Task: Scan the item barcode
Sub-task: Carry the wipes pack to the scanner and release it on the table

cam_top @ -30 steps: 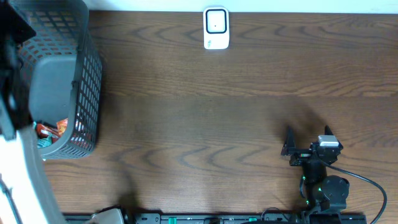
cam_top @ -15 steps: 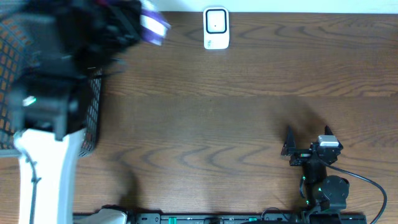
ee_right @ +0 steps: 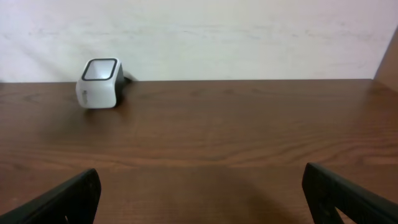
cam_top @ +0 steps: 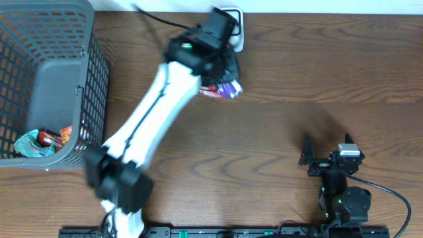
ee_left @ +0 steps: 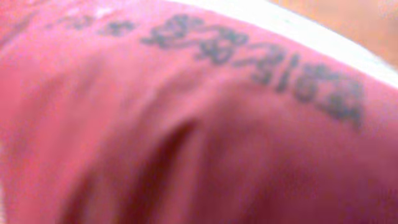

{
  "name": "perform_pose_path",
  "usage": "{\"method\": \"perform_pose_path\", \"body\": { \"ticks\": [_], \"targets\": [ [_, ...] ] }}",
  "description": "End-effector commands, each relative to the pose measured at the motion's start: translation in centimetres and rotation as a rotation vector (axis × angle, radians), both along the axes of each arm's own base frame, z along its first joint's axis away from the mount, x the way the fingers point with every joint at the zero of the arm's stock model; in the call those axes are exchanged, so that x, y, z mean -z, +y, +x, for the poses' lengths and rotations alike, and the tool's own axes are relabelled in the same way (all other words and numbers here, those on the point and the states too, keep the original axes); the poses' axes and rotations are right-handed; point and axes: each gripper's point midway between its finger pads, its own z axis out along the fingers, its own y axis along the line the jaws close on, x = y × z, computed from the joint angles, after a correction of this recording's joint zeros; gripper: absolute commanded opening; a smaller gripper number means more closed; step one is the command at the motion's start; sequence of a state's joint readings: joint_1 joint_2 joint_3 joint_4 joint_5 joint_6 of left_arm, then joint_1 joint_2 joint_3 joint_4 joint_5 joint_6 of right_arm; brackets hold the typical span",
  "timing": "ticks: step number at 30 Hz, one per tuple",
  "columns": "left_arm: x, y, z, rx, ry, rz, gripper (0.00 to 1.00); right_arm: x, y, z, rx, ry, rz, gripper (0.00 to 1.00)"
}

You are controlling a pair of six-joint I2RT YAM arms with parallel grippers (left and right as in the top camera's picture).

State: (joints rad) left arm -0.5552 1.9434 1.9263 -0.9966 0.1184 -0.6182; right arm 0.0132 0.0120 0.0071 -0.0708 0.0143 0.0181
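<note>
Reaching diagonally, left claw [cam_top: 221, 77] holds packet [cam_top: 225, 88] beside scanner [ee_right: 99, 84].

Left arm [cam_top: 149, 125] stretches from seven toward twelve o'clock, left gripper [cam_top: 221, 74] pinching a packet [cam_top: 225, 89]; right gripper [cam_top: 327, 141] sits at five o'clock, jaws wide.

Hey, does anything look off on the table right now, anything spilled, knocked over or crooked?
Nothing stands out. The left gripper holds a packet beside the scanner at the table's far edge, the other packets lie inside the basket, and the right gripper sits open and empty.
</note>
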Motion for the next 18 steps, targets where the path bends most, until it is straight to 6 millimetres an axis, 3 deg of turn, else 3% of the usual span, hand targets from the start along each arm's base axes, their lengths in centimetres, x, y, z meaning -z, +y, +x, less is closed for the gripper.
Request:
{"method": "perform_pose_path", "body": {
  "ticks": [1, 2, 4, 5, 8, 10, 15, 18],
  "targets": [
    [3.9, -1.3, 0.2, 0.014, 0.037, 0.079, 0.14, 0.1, -0.1, 0.0, 0.003, 0.0, 0.014, 0.99],
    [6.1, -2.2, 0.4, 0.037, 0.057, 0.098, 0.39, 0.1, -0.1, 0.0, 0.003, 0.0, 0.014, 0.99],
    [8.0, -2.8, 0.5, 0.072, 0.074, 0.122, 0.65, 0.1, -0.1, 0.0, 0.003, 0.0, 0.014, 0.99],
    [8.5, -2.8, 0.5, 0.076, 0.083, 0.13, 0.73, 0.1, -0.1, 0.0, 0.003, 0.0, 0.014, 0.99],
    [8.8, -2.7, 0.6, 0.098, 0.082, 0.142, 0.8, 0.1, -0.1, 0.0, 0.003, 0.0, 0.014, 0.99],
    [7.5, -2.3, 0.9, 0.109, 0.052, 0.134, 0.83, 0.1, -0.1, 0.0, 0.003, 0.0, 0.014, 0.99],
    [1.1, -0.6, 2.4, 0.063, -0.07, 0.062, 0.87, 0.1, -0.1, 0.0, 0.003, 0.001, 0.014, 0.99],
    [-4.4, 1.8, 3.2, 0.026, -0.187, 0.012, 0.88, 0.1, -0.1, 0.0, 0.003, 0.0, 0.014, 0.99]
  ]
}}
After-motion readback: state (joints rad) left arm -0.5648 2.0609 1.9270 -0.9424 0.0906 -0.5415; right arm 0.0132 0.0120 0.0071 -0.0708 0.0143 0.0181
